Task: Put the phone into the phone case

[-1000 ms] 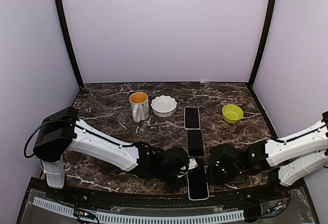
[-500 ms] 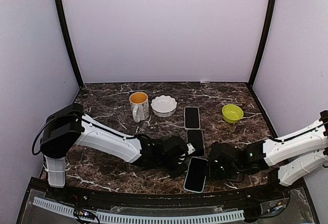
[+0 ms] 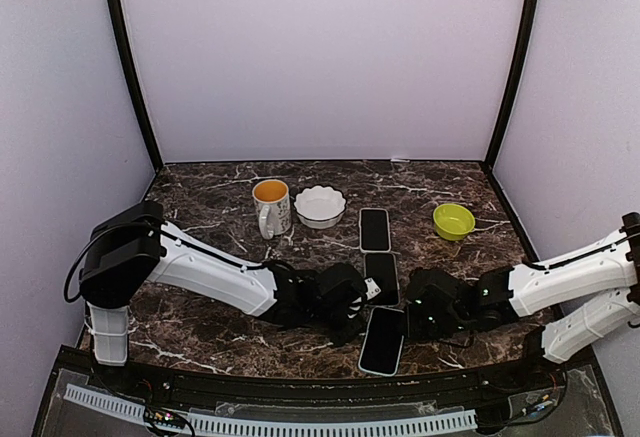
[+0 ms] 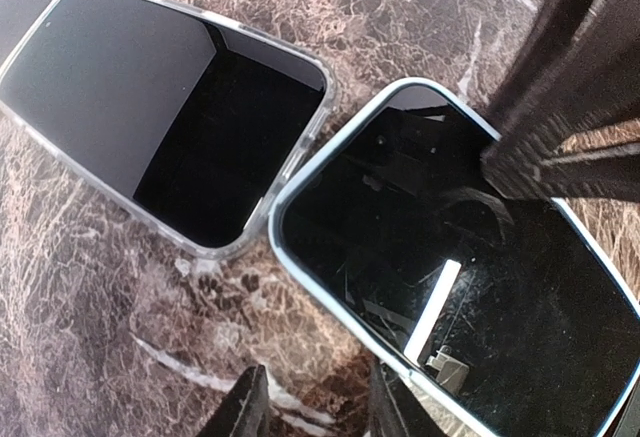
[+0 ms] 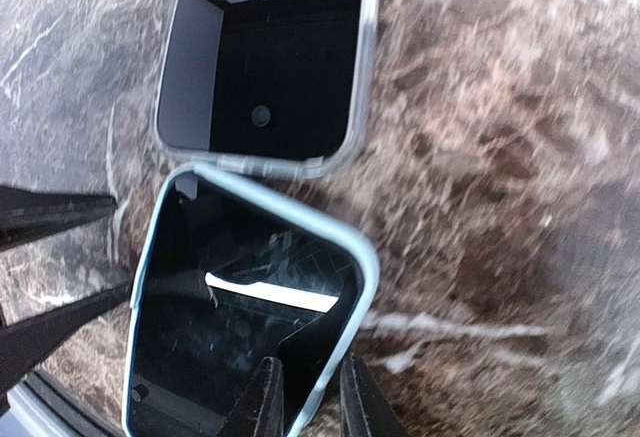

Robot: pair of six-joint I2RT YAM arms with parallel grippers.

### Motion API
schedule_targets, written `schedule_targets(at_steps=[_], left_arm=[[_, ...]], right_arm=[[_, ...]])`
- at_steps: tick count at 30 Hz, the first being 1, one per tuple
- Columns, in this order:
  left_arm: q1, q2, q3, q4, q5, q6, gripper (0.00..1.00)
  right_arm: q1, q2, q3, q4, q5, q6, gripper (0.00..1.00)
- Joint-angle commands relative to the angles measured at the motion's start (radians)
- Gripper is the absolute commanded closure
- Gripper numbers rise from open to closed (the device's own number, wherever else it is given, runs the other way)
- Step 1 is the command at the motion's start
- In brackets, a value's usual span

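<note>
Marble-veined dark worktop (image 3: 200, 197); phone (image 3: 383, 340) lies screen up close to the near edge, about midway along it, between the two wrists.

Progress: phone already sits in its light-blue-rimmed case. Another phone, in a clear case (image 3: 381, 277), lies screen up, just beyond the phone toward the far edge; its glossy screen shows reflections in the right wrist view. My reading: phone is already in the case; left to do is at most pressing or adjusting it.

Orientation: phone's long axis runs near edge to far edge, its far end swung a little toward the right; the other phone runs roughly the same way but the two are not in line. Phone's far corner meets the other phone's near corner, touching or all but.

Left gripper (image 4: 318, 407): fingers apart over bare marble beside the phone's long side, clamping nothing.

Right gripper (image 5: 308, 397): fingers either side of the phone's other long rim; whether they pinch it, cannot tell.
</note>
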Motion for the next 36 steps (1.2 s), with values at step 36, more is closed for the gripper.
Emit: schedule_targets(at_steps=[36], left_arm=[[0.008,-0.135,-0.103,-0.072,-0.058,-0.004,0.54]], right_arm=[[-0.118,-0.068,0.107,-0.133,0.079,-0.216,0.71]])
